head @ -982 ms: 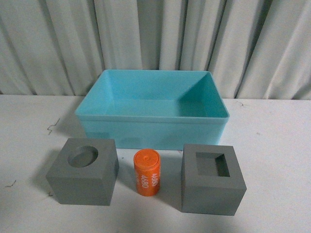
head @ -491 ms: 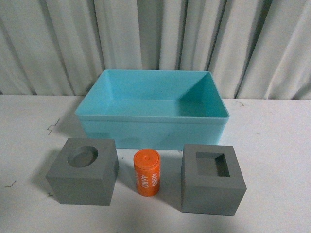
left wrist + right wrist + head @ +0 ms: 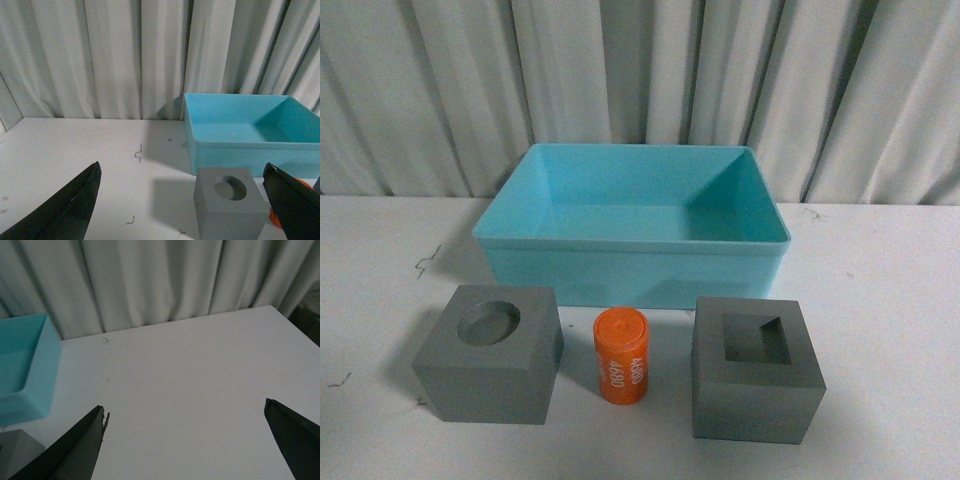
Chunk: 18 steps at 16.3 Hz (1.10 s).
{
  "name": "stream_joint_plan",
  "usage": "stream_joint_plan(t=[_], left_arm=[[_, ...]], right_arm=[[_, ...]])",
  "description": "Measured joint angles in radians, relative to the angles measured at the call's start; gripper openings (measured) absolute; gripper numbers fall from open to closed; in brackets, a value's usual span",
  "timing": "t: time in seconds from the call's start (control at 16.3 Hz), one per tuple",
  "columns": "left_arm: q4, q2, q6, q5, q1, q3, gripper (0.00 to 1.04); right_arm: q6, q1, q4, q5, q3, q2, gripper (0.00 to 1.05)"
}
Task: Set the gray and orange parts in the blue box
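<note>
The gray cube with the round recess (image 3: 488, 365) sits at the lower left of the front view, recess facing up. Just beside it, at lower centre and not touching, stands the orange cylinder (image 3: 622, 355), upright, with white digits running down its side. The gray cube with the square recess (image 3: 755, 380) sits at the lower right, near the cylinder but apart from it, its opening also facing up. All three form a row on the white table (image 3: 890, 330).

Behind that row, in the middle of the frame, is the blue box (image 3: 630, 268), its long wall facing the camera and its rim above the tops of the cubes. A narrow strip of table separates it from the parts. A few small dark marks (image 3: 425, 262) show on the table at the left of the box. A pale pleated curtain (image 3: 640, 70) fills the upper part of the frame.

Neither arm shows in the front view. In the left wrist view the left gripper (image 3: 181, 167) has its dark fingers spread wide apart, holding nothing; the round-recess cube lies between them with the box beyond it. In the right wrist view the right gripper (image 3: 185, 406) is likewise spread wide with nothing between its fingers but table, and one end of the box and a corner of a gray cube show at the edge.
</note>
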Motion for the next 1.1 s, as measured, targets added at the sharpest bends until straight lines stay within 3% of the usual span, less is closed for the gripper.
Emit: stream_joint_plan(t=[0.06,0.18,0.55,0.74,1.1], left_arm=[[0.000,0.000,0.000,0.000,0.000,0.000,0.98],[0.000,0.000,0.000,0.000,0.000,0.000,0.98],[0.000,0.000,0.000,0.000,0.000,0.000,0.98],[0.000,0.000,0.000,0.000,0.000,0.000,0.98],[0.000,0.000,0.000,0.000,0.000,0.000,0.98]], right_arm=[[-0.041,0.005,0.004,-0.065,0.083,0.114,0.98],[-0.103,0.126,-0.026,-0.121,0.153,0.303,0.98],[0.043,0.510,0.078,0.027,0.227,0.673,0.98],[0.148,0.566,0.126,0.081,0.253,0.819,0.98],[0.249,0.597,0.147,0.085,0.340,0.984,0.98]])
